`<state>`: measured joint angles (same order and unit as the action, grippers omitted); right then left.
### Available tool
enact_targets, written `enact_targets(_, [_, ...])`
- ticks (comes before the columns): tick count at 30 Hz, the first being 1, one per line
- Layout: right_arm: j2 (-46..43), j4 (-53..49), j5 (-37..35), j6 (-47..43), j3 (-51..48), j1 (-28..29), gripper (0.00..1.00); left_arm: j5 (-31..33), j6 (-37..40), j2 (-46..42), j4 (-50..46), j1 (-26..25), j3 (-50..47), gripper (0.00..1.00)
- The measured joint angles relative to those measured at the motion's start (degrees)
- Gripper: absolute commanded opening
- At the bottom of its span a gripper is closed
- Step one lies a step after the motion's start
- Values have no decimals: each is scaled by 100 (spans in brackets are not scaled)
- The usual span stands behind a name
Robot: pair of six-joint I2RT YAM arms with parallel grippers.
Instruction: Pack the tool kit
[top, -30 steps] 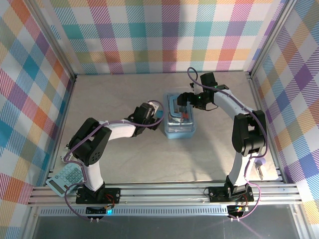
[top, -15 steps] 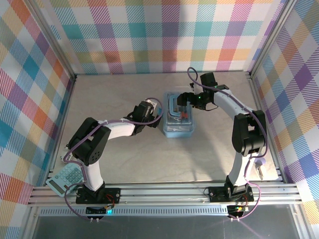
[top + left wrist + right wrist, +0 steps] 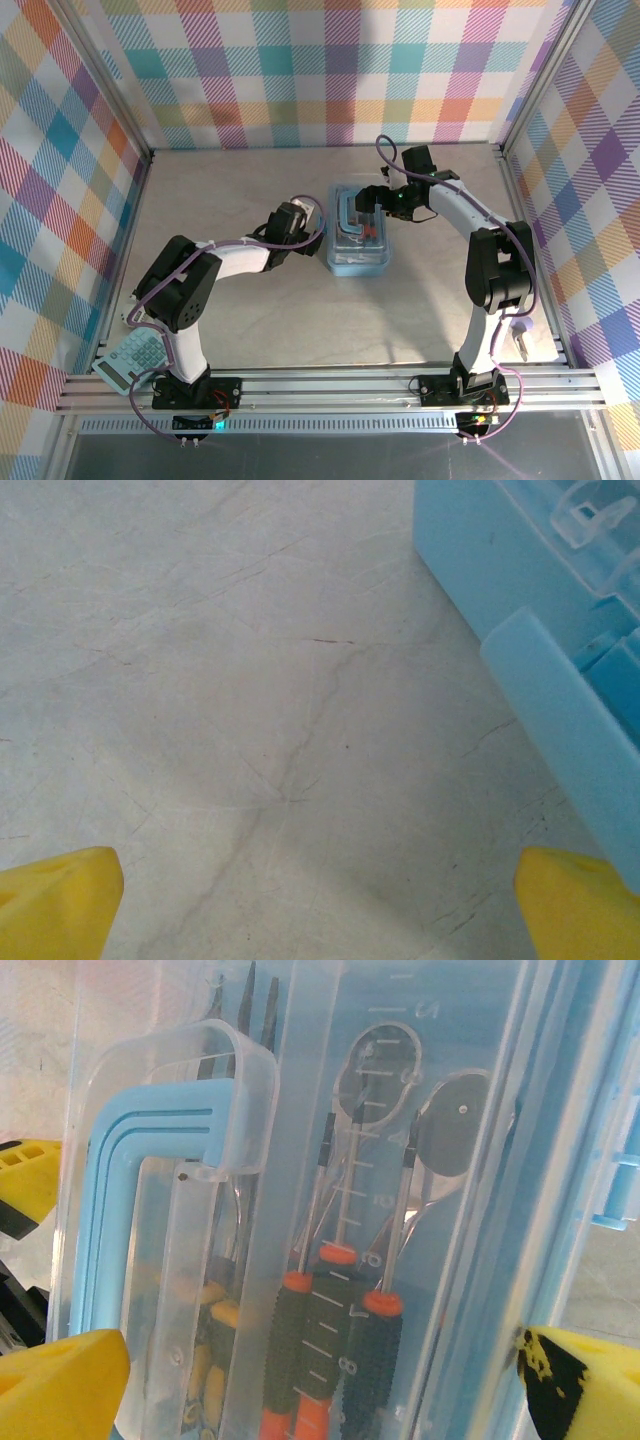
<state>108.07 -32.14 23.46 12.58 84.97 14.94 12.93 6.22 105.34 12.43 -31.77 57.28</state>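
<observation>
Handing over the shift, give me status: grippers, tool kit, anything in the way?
Left gripper open, empty, beside the case. Right gripper open above its clear lid, screwdrivers inside. Calculator at near-left edge, well away.

You see the tool kit on the table: left gripper beside it, right gripper above it.

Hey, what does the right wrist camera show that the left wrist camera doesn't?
Right wrist view: through the clear lid, the black-and-orange-handled tools lying inside, plus the blue handle. Left wrist view: bare table beside the outer wall of the light-blue case. Both: that case and, at the bottom corners, the arm's own yellow jaws standing open.
</observation>
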Motion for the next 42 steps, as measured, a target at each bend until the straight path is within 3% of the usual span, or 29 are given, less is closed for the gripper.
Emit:
enact_targets(9, [0, 2, 0, -2, 0, 0, 99, -903, -332, -160, 291, 363, 0, 100])
enact_targets(34, [0, 0, 2, -4, 0, 0, 99, -1958, -918, -164, 391, 743, -11, 96])
enact_targets(42, [0, 0, 4, -7, -2, -4, 99, -3080, -1875, -144, 973, 1261, -221, 88])
